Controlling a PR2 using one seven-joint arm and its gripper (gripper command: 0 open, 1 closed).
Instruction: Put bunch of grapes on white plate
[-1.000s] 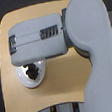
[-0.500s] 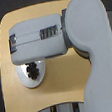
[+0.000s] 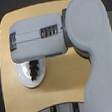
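You have the bunch of grapes [image 3: 34, 69] over the white plate [image 3: 24, 81], which sits on the wooden worktop [image 3: 61, 86] toward the exterior view's left edge. The dark cluster shows just beneath the forearm, within the plate's rim, though whether it rests on the plate or hangs above it is unclear. The claw itself is hidden under the grey arm [image 3: 40, 39], so you cannot tell if it is apart or clamped on the fruit. Judging by this, the step is the release: lower gently until the grapes settle, part the claw fully, then lift straight up so nothing drags the cluster over the rim.
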